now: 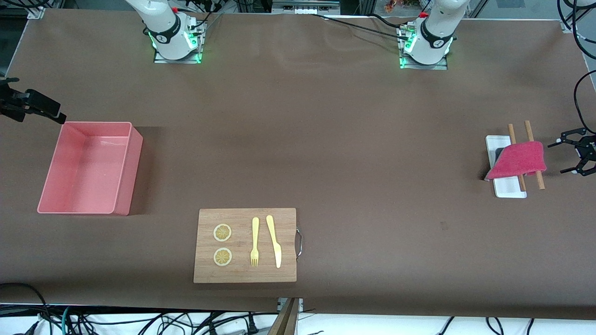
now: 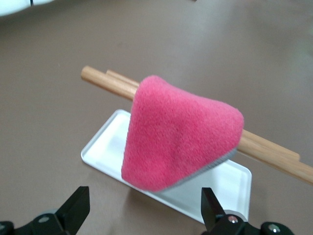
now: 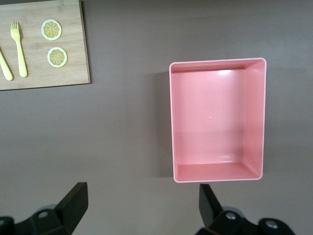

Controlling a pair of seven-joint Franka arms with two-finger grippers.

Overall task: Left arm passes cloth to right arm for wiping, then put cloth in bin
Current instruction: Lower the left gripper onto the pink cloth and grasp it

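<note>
Hidden and cut off

The cloth (image 1: 517, 160) covers the middle of both sticks (image 1: 533, 155) and part of the tray (image 1: 507, 187). The front view's edges crop the right gripper (image 1: 32, 106) and the left gripper (image 1: 579, 151); both wrist views show only fingertips.

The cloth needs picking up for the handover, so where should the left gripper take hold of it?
The cloth drapes over two wooden sticks above a white tray, one corner hanging free. Probably best to pinch that hanging corner from the side where the open left gripper already is, avoiding the sticks.
</note>
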